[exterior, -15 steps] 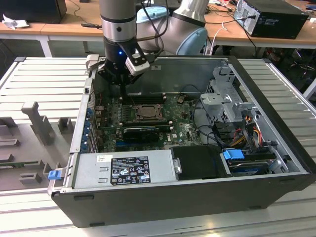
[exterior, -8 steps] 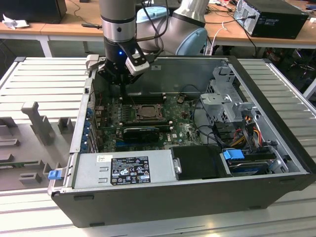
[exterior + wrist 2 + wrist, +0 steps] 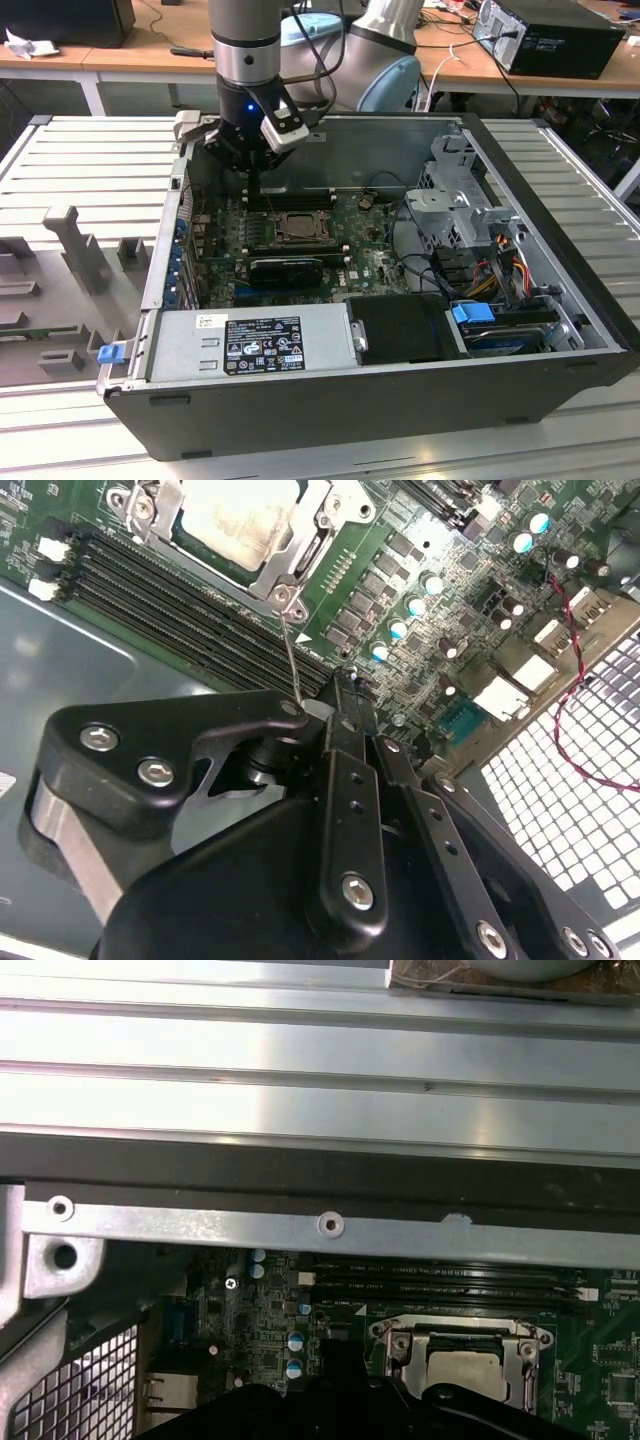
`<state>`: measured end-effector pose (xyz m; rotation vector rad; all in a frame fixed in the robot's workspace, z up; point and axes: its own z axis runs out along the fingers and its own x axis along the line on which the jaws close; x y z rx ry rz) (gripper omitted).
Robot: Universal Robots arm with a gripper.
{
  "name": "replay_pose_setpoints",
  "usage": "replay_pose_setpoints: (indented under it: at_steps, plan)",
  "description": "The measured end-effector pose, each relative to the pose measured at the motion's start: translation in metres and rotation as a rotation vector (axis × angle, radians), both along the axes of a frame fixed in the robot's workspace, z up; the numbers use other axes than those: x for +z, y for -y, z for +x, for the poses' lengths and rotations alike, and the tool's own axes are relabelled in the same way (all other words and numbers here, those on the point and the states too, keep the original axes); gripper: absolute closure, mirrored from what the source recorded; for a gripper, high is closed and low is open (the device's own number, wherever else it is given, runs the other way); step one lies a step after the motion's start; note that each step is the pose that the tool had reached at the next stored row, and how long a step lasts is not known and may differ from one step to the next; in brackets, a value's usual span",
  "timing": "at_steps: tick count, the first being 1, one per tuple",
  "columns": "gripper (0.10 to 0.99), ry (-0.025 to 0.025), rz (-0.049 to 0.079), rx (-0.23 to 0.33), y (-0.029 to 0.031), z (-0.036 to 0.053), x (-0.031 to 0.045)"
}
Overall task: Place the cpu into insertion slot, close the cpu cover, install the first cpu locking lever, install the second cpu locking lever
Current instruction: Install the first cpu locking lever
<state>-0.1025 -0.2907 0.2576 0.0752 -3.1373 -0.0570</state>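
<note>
Closest in, the gripper [image 3: 345,688] looks clenched shut, with the thin wire locking lever [image 3: 291,655] leaning against its tip; whether the wire is pinched I can't tell. Beyond it, the cpu [image 3: 240,515] lies in the insertion slot [image 3: 272,228] under the closed cpu cover [image 3: 305,545]. That lever looks light, springy and slick, probably best caught near its free end.

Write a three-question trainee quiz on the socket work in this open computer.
1. True or false: the cpu lies in the insertion slot.
2. The cpu cover is: A) closed over the chip; B) raised upright; C) lying off the board.
3. Which thin wire part reaches from the slot's corner to the gripper?
Key: 1 true; 2 A; 3 a locking lever.
</note>
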Motion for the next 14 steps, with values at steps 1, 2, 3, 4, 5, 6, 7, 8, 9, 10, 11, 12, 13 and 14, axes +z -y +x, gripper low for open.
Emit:
replay_pose_setpoints:
  at_steps: [1,2,3,4,5,6,7,8,9,10,11,12,13,14]
  plan:
    - [0.980,0.0000,0.000,0.000,0.0000,0.0010,0.0000]
    - [0.980,0.0000,0.000,0.000,0.0000,0.0017,0.0000]
    - [0.980,0.0000,0.000,0.000,0.0000,0.0028,0.0000]
    - [0.980,0.0000,0.000,0.000,0.0000,0.0039,0.0000]
    - [0.980,0.0000,0.000,0.000,0.0000,0.0049,0.0000]
    - [0.980,0.0000,0.000,0.000,0.0000,0.0057,0.0000]
    - [0.980,0.0000,0.000,0.000,0.0000,0.0070,0.0000]
    - [0.980,0.0000,0.000,0.000,0.0000,0.0086,0.0000]
    - [0.980,0.0000,0.000,0.000,0.0000,0.0099,0.0000]
    - [0.980,0.0000,0.000,0.000,0.0000,0.0107,0.0000]
    - [0.980,0.0000,0.000,0.000,0.0000,0.0114,0.0000]
    - [0.980,-0.0001,0.000,0.000,0.0000,0.0122,0.0000]
    - [0.980,0.0000,0.000,0.000,0.0000,0.0130,0.0000]
    - [0.980,0.0000,0.000,0.000,0.0000,0.0145,0.0000]
